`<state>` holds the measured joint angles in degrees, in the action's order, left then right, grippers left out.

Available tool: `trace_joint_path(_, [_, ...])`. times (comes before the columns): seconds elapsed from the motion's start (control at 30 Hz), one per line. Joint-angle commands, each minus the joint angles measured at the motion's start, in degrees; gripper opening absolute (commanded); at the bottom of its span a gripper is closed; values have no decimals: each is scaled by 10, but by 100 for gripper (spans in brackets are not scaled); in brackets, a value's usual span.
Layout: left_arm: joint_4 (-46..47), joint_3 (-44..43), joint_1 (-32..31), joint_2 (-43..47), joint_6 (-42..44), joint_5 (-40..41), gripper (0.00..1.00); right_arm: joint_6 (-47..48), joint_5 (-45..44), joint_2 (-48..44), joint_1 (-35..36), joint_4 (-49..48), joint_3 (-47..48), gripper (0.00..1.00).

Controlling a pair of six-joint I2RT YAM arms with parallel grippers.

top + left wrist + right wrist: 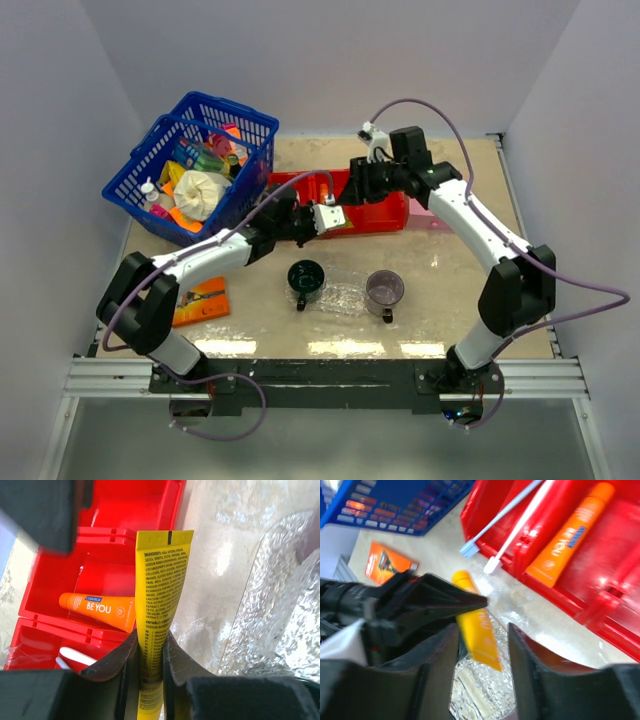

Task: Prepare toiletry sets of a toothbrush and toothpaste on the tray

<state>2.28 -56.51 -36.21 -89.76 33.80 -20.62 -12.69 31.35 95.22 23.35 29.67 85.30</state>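
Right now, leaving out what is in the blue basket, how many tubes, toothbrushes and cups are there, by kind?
Tubes: 2 (yellow tube clamped in the left fingers, orange tube in the red bin)
Toothbrushes: 2 (blue-headed toothbrush, white toothbrush)
Cups: 2 (dark green cup, grey cup)
Total: 6

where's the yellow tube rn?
Left wrist view: the yellow tube is clamped in the left pincer, held at the front edge of the red bin, with the tray on its other side.
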Motion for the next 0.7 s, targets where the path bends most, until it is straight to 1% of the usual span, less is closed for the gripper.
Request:
trace_joint_path(0.0, [52,-27,11,55,-98,-31,3,-48,-5,-58,-38,-71,-35,53])
trace_joint_path(0.07, [53,-26,18,66,-126,-44,4,-58,-4,-78,-52,-89,-61,57])
trace_joint_path(0.1, [53,-26,19,74,-155,-46,5,-60,-3,-98,-55,-106,-69,58])
trace_joint_path(0.23, [16,-38,27,89,-208,-80,7,-53,-14,-158,-58,-133,-117,60])
trace_joint_path(0.33, [-7,-46,36,88,-249,-136,8,-43,8,-201,-58,-151,-138,61])
trace_joint_path(0.37, [-10,-47,43,86,-260,-170,8,-41,26,-211,-58,-155,-146,62])
trace_joint_path(0.43, [-22,-53,50,80,-279,-201,8,-36,53,-231,-54,-154,-152,63])
trace_joint_path(0.47, [-43,-55,49,78,-279,-222,9,-35,63,-238,-48,-154,-154,63])
trace_joint_path(0.57, [-50,-61,49,71,-286,-248,9,-22,58,-247,-21,-138,-148,64])
trace_joint_path(0.67, [-48,-64,50,70,-293,-259,10,-1,15,-235,18,-97,-128,64])
